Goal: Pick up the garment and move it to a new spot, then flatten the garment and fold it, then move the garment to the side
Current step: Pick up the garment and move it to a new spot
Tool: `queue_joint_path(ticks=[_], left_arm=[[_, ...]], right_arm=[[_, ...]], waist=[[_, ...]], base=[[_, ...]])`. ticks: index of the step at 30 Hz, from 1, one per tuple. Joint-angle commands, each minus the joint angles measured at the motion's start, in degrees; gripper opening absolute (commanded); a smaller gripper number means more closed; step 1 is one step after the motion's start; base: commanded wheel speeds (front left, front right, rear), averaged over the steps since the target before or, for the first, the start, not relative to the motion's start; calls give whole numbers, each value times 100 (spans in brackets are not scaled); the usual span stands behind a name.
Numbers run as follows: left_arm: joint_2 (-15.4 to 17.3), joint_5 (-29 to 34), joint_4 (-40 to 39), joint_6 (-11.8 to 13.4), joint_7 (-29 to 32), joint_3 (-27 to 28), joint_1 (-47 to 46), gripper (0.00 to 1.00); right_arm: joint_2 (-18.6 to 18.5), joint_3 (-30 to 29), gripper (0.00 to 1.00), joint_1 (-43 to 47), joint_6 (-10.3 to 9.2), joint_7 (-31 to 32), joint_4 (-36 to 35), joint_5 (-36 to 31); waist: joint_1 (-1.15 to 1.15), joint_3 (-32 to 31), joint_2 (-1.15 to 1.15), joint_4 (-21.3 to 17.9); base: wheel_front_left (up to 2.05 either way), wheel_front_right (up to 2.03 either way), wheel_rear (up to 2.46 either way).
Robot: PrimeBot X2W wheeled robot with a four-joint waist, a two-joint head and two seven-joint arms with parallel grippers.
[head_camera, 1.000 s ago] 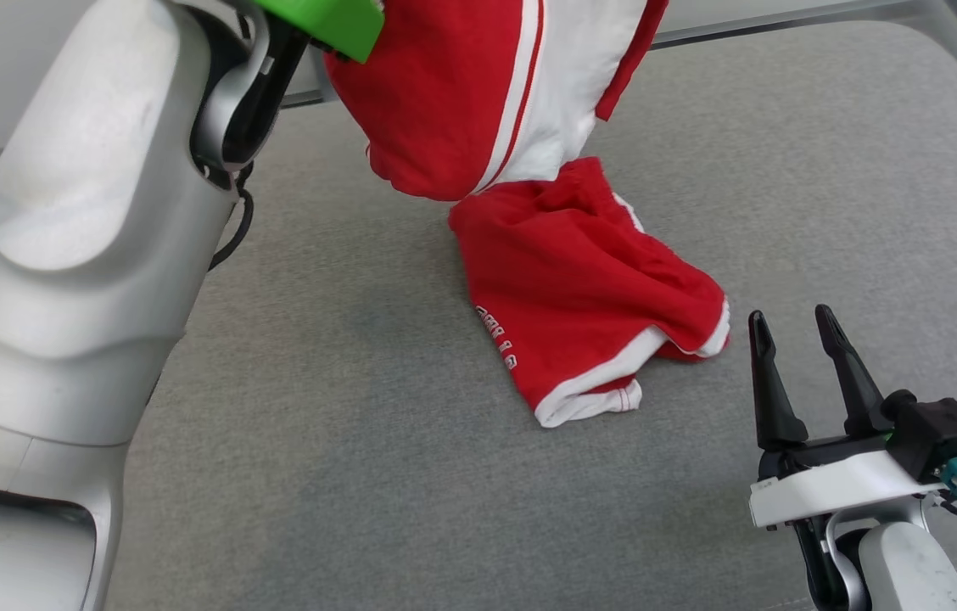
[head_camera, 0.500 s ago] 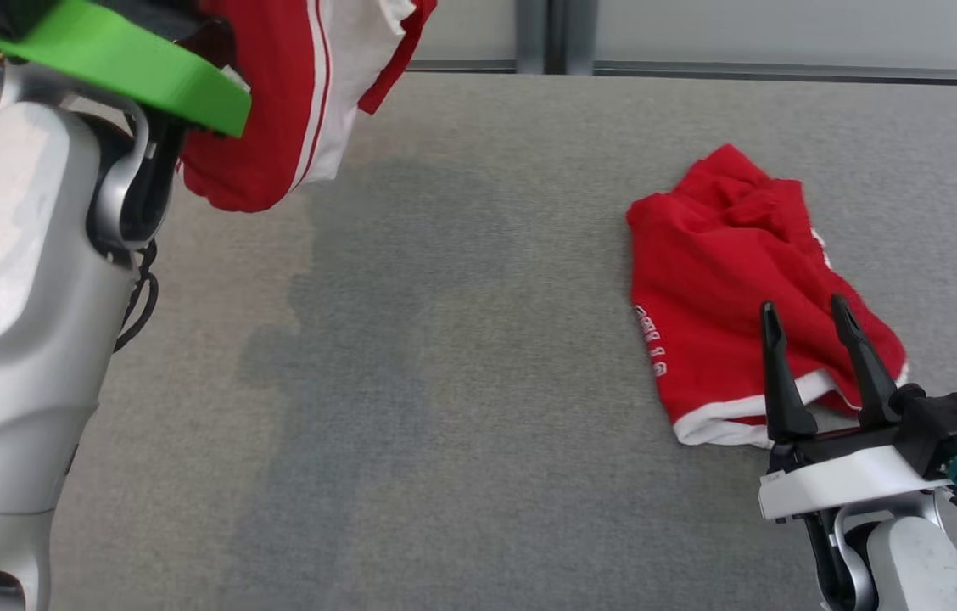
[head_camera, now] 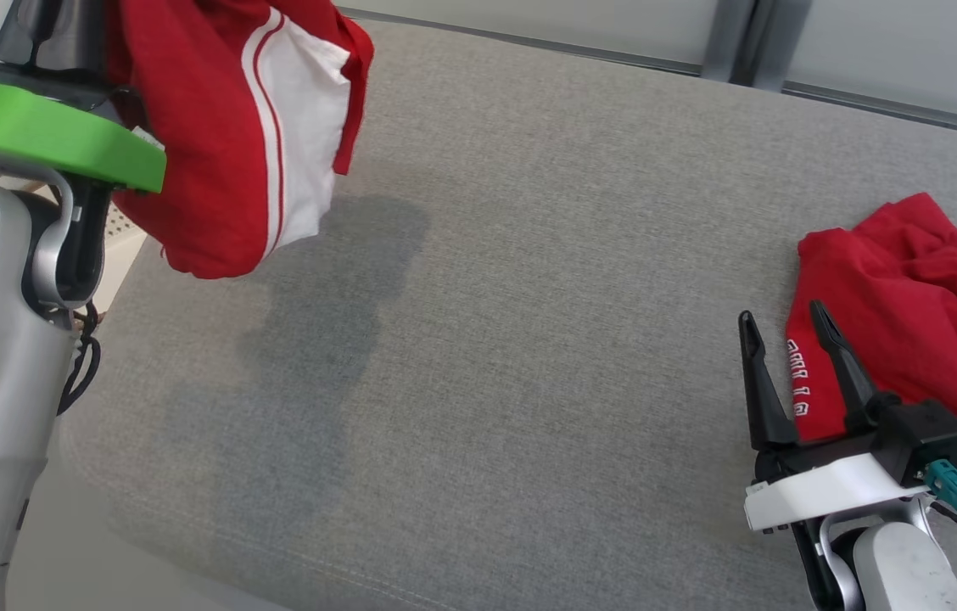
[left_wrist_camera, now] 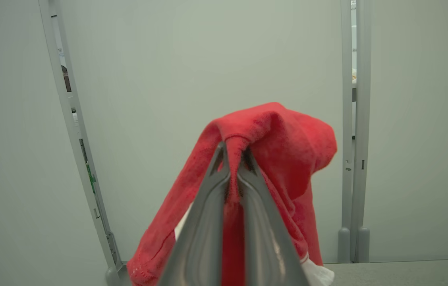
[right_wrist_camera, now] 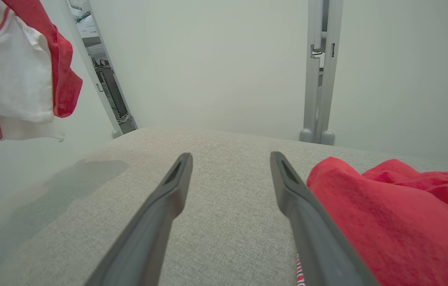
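The garment (head_camera: 232,144), red with a white panel and white stripes, hangs in the air over the left end of the grey padded table (head_camera: 487,297). My left gripper (left_wrist_camera: 234,153) is shut on a bunched red fold at its top, and the cloth drapes down both sides of the fingers (left_wrist_camera: 255,214). In the head view the green wrist mount (head_camera: 46,136) sits just left of the cloth and the fingers are hidden behind it. From the right wrist view the garment (right_wrist_camera: 13,79) hangs at the upper left. My right gripper (head_camera: 781,311) stands open and empty low at the right, just above the table (right_wrist_camera: 224,206).
A second red garment (head_camera: 911,322) with white lettering lies crumpled on the table's right end, right beside the right gripper's outer finger (right_wrist_camera: 307,222). Pale wall panels with grey posts (right_wrist_camera: 319,79) stand behind the table. The table's near left corner (head_camera: 105,475) is rounded.
The head camera has swung left, so the lying red garment slid right in the picture. The left gripper carried the held garment down and left, away from that garment. The right gripper stays open.
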Motion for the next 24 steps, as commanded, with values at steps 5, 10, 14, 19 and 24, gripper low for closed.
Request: queue_joint_path(ticks=[5, 10, 14, 19, 24], left_arm=[[138, -101, 65, 52, -95, 176, 167, 0], [277, -106, 189, 47, -141, 362, 20, 0], [411, -91, 354, 17, -156, 537, -166, 0], [516, -155, 672, -39, -193, 851, -359, 0], [416, -123, 1066, -145, -190, 1166, -405, 0]], right_arm=[[-26, 90, 100, 17, 3, -17, -43, -81], [-83, 155, 100, -42, 3, 47, -110, -130], [-164, 127, 100, -100, 3, 135, -272, -182], [-313, 72, 100, -140, 3, 298, -626, -270], [-443, -14, 100, -145, 3, 485, -1122, -372]], waist=[[0, 8, 0, 232], [0, 139, 0, -8], [0, 351, 0, -285], [0, 682, 0, -652], [0, 1007, 0, -959]], base=[[0, 0, 0], [0, 0, 0], [0, 0, 0], [0, 0, 0], [0, 0, 0]])
